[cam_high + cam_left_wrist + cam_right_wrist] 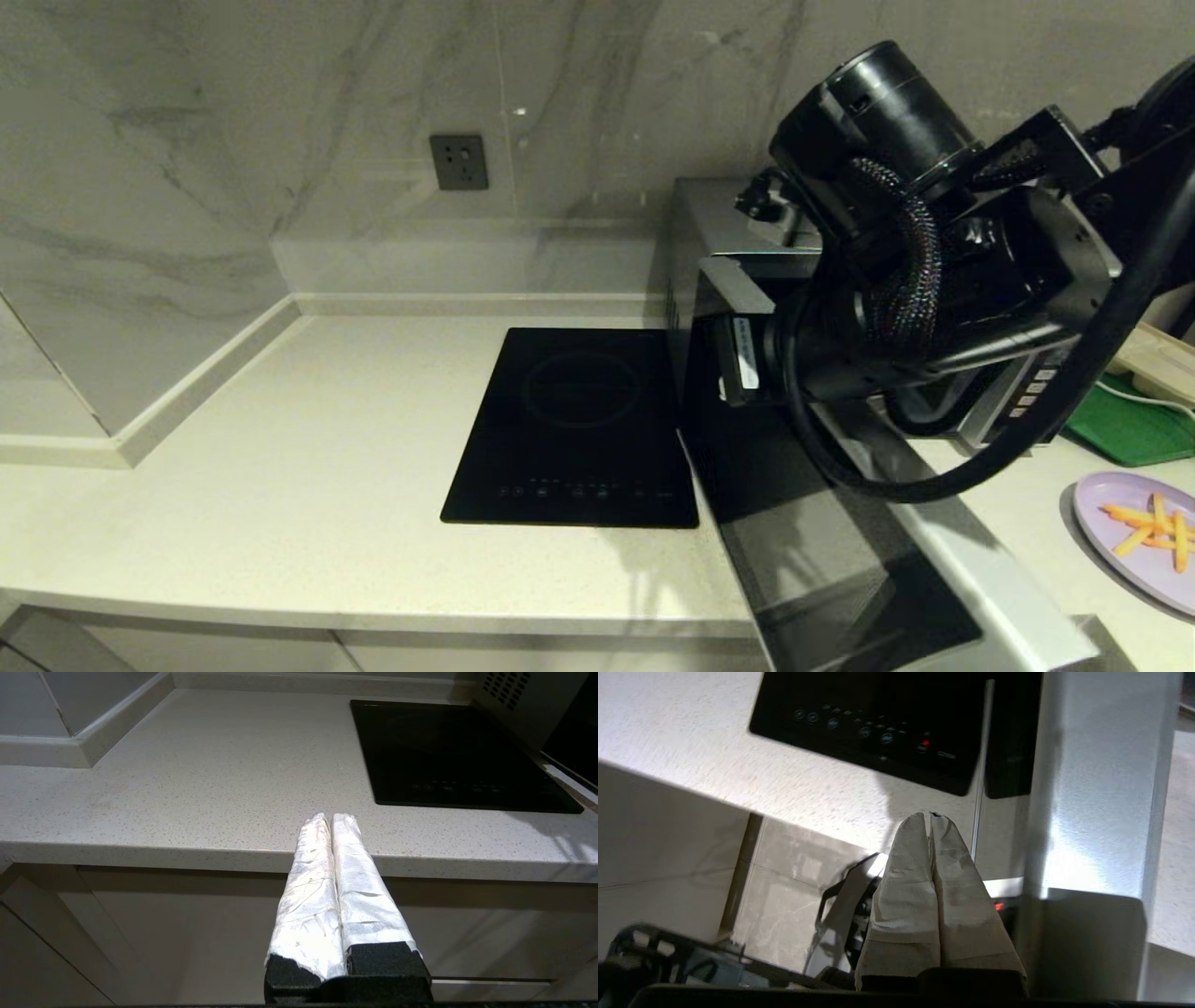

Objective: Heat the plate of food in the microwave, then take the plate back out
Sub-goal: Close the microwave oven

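Beside the swung-out door of the microwave, the right gripper hangs with its two wrapped fingers pressed together and nothing between them. Clenched like that, it looks set to push or hook rather than to grasp. From its own camera the fingertips point down past the front edge of the counter, with the door's silver edge running just beside them. The door stands wide open toward the robot, its dark glass facing left in the head view, so the cavity should be empty (the arm's bulk hides the opening itself).

Away from the microwave, on the side opposite the induction hob, the plate of food sits on the counter with its few orange fries, well apart from the gripper. I judge the plate has already been in and come back out. A green tray lies behind the plate, close to the microwave's keypad.

On the hob's side of the microwave, the left gripper is parked low before the counter edge, fingers shut and empty.
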